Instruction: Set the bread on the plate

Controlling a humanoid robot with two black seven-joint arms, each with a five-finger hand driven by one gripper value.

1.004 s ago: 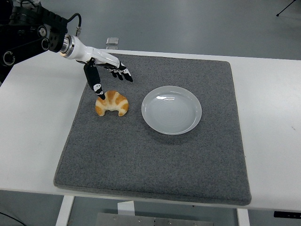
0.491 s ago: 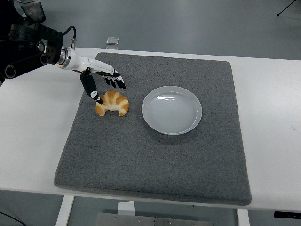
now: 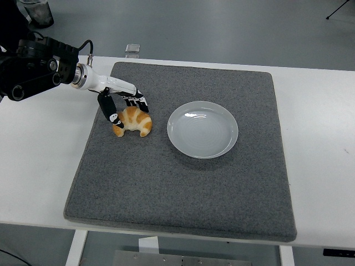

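Note:
A golden croissant (image 3: pixel 136 124) lies on the grey mat, left of the white plate (image 3: pixel 202 129), which holds nothing. My left hand (image 3: pixel 130 112) comes in from the upper left and sits low over the croissant. Its thumb (image 3: pixel 114 115) rests against the croissant's left end, and the other fingers (image 3: pixel 140 103) are spread along its far side. The croissant still lies flat on the mat and the hand has not closed on it. My right arm is out of view.
The grey felt mat (image 3: pixel 183 188) covers most of the white table (image 3: pixel 44 160). A small clear object (image 3: pixel 132 49) lies at the table's far edge beyond the mat.
My left hand has dropped and drawn in toward the croissant, from hovering above its far left side to straddling it. The croissant and plate have not moved.

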